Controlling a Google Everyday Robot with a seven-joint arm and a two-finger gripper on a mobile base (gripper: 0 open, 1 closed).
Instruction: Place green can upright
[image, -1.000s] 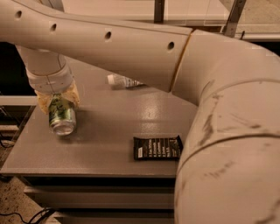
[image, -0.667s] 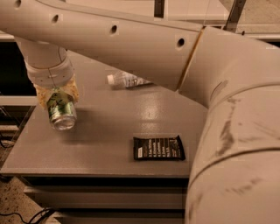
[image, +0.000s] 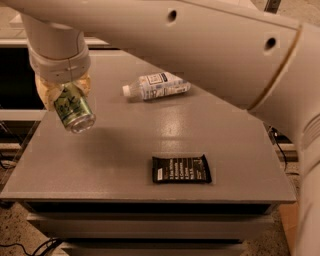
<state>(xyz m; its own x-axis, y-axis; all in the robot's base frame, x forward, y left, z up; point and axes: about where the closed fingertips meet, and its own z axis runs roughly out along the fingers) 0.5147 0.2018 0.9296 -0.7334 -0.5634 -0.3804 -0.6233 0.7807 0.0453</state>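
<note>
The green can (image: 73, 110) is held in my gripper (image: 62, 95) at the left of the grey table (image: 125, 150). The can is tilted, its silver end pointing down and toward the camera, and it hangs above the table's left part. The yellowish fingers (image: 46, 94) close on both sides of the can's upper part. The white arm reaches across the top of the view and hides the far side of the table.
A clear plastic bottle with a white label (image: 156, 86) lies on its side at the back middle of the table. A black snack packet (image: 181, 169) lies flat near the front edge. The table's left part is right under the can.
The gripper has lifted the can off the table and it now hangs tilted above the table's left part. The arm has shifted, so more of the table and its things can be seen.
</note>
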